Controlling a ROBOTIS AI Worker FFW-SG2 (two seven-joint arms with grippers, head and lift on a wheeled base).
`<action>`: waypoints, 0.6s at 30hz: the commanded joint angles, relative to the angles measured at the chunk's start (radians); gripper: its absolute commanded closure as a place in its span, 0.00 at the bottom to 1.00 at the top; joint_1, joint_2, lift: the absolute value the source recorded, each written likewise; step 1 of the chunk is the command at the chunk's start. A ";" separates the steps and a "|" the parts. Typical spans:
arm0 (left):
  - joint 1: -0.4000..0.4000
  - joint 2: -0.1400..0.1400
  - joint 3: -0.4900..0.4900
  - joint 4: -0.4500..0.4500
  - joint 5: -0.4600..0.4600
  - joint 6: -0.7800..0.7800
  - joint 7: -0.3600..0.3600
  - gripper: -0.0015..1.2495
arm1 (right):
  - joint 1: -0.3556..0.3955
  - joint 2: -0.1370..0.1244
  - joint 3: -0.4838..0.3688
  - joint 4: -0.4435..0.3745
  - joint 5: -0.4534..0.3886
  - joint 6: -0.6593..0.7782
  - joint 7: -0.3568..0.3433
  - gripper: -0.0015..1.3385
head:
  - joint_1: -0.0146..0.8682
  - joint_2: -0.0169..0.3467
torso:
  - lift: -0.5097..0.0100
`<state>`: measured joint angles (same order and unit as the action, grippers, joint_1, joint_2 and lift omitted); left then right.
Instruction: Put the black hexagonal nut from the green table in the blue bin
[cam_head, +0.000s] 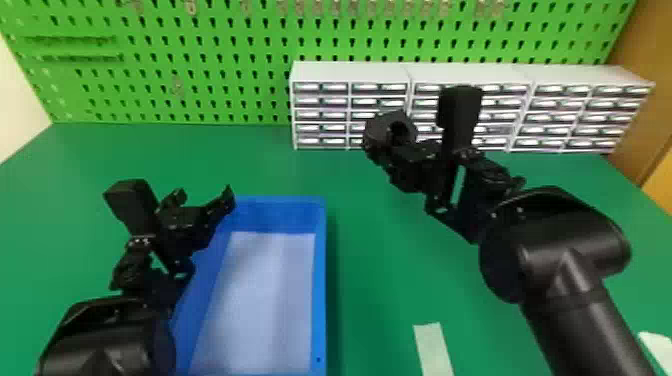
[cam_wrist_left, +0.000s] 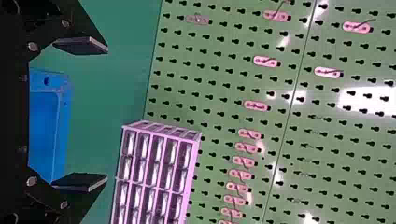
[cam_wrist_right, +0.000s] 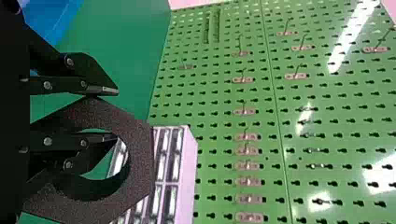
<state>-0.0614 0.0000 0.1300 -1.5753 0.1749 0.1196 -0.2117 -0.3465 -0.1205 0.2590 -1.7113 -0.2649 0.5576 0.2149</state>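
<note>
R gripper, fingers closed on one side of black hexagonal nut, wide round hole thru middle; one finger outside the rim, other in the hole. Nut is up off green table, in head view against white multi-drawer cabinets. L gripper near far L corner of blue rectangular plastic bin, its fingers spread, nothing between them.

Step in hand, my read: carry nut to bin. Pickup looks done; transfer + release left.

Tips: bring R arm L and back toward robot, high enough that nut's low edge clears bin's R wall. Go smooth: grip is off-centre, so wt. of nut could twist it in the fingers. Aim R-of-centre in bin, b/c L arm reaches over the L side; keep arms apart. Lower well inside the walls before letting go; a high drop might bounce. Open wide enough to free the rim, then back out along the fingers' line, not sideways, else finger in hole may snag nut & drag it.
</note>
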 joint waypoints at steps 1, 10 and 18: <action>0.000 -0.003 0.000 0.000 0.000 0.000 0.000 0.24 | -0.014 0.001 0.028 0.012 -0.016 0.005 0.003 0.79 | 0.79 0.19 | 0.79; 0.000 -0.003 0.000 0.000 0.000 0.000 0.000 0.24 | -0.028 0.004 0.071 0.036 -0.059 0.018 0.020 0.79 | 0.79 0.19 | 0.79; 0.000 -0.003 0.002 0.000 -0.002 0.000 0.000 0.24 | -0.042 0.002 0.108 0.053 -0.088 0.025 0.029 0.79 | 0.79 0.19 | 0.79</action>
<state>-0.0614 0.0000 0.1310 -1.5754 0.1748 0.1196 -0.2117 -0.3813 -0.1172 0.3489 -1.6660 -0.3367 0.5781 0.2402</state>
